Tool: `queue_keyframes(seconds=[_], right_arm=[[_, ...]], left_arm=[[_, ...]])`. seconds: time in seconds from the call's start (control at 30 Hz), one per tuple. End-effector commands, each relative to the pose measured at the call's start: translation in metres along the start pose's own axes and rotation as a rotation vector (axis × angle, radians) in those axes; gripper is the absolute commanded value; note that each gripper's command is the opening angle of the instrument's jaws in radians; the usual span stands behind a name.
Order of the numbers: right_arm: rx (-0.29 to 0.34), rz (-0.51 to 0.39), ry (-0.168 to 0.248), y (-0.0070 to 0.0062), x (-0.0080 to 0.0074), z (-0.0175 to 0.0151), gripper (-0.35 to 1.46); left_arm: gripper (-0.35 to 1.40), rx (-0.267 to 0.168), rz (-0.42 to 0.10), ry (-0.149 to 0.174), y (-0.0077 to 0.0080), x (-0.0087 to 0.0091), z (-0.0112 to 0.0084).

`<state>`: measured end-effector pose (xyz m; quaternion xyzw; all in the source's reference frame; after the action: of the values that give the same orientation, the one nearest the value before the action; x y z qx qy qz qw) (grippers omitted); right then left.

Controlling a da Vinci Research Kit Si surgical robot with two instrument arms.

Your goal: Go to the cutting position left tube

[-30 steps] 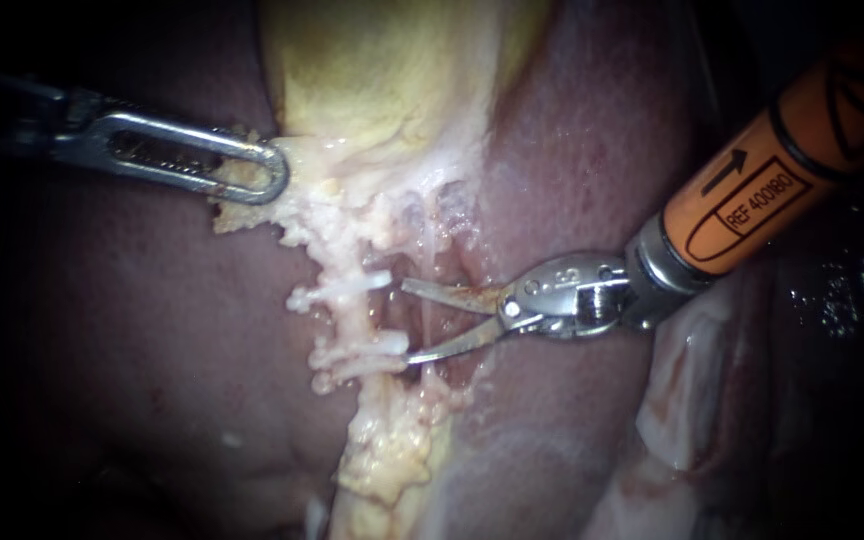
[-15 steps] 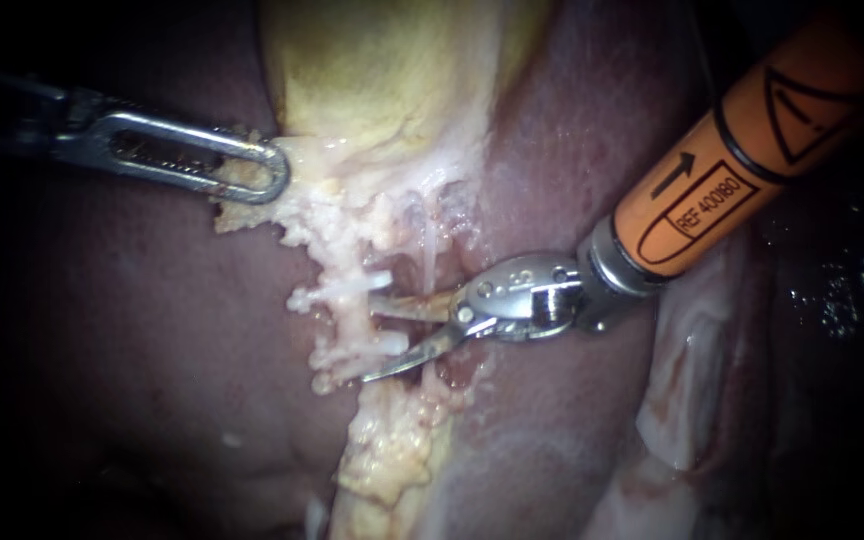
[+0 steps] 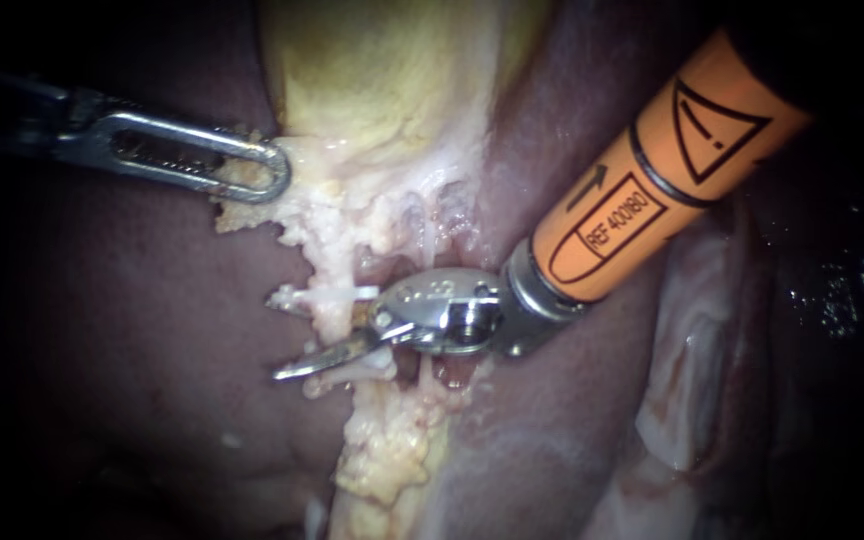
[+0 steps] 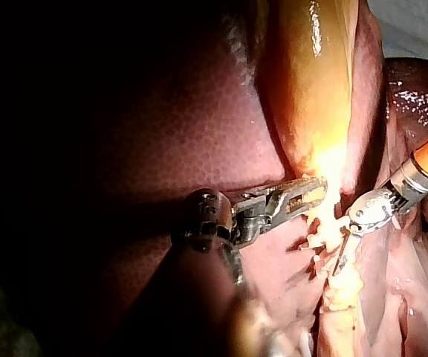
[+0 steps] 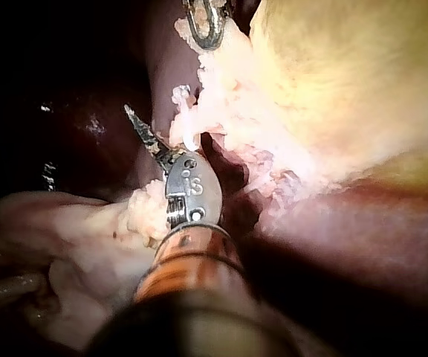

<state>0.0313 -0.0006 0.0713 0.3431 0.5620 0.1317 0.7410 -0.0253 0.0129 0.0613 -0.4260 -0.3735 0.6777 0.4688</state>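
My right instrument [image 3: 284, 338], with an orange shaft and two thin blades, has come in from the upper right. Its blades are open and straddle the pale left tube [image 3: 332, 322]. The lower blade [image 3: 317, 359] shows in front; the upper one is mostly hidden behind the tissue. One white clip [image 3: 337, 293] sits on the tube above the blades and another clip [image 3: 357, 371] below. My left instrument [image 3: 270, 176] is shut on the fatty edge of the gallbladder [image 3: 382, 90], holding it leftward. In the right wrist view one blade [image 5: 141, 126] lies beside the tube [image 5: 188, 123].
Dark red liver [image 3: 132, 330] lies on both sides of the pale stalk. Yellow fat [image 3: 387, 455] hangs below the clips. Folded pale tissue [image 3: 692, 350] sits under the orange shaft [image 3: 652, 190]. In the left wrist view the two instruments [image 4: 314, 190] [image 4: 344, 253] stand close together.
My right instrument has advanced leftward, so its open blades now reach past the tube between the two clips. My left instrument has held still on the gallbladder's edge.
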Motion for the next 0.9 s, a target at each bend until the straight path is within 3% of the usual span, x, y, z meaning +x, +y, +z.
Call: queue_keyframes(seconds=[0.03, 0.23, 0.37, 0.63, 0.9], right_arm=[[-0.003, 0.010, 0.000, 0.0000, 0.0001, 0.0002, 1.31], [-0.007, 0.022, 0.010, -0.0001, 0.0004, 0.0007, 1.31], [-0.002, 0.027, 0.015, -0.0009, 0.0008, 0.0009, 1.36], [0.025, 0.048, 0.060, -0.0037, 0.0033, 0.0012, 1.38], [0.034, 0.058, 0.092, -0.0043, 0.0052, 0.0004, 1.40]], left_arm=[[-0.35, 0.001, -0.001, 0.000, 0.0000, 0.0000, 0.0000], [-0.35, 0.001, -0.001, 0.001, 0.0000, 0.0000, 0.0001], [-0.35, 0.002, -0.001, 0.001, 0.0000, 0.0000, 0.0001], [-0.35, 0.002, 0.000, 0.001, -0.0001, 0.0000, 0.0001], [-0.35, 0.002, 0.000, 0.001, -0.0002, -0.0001, 0.0002]])
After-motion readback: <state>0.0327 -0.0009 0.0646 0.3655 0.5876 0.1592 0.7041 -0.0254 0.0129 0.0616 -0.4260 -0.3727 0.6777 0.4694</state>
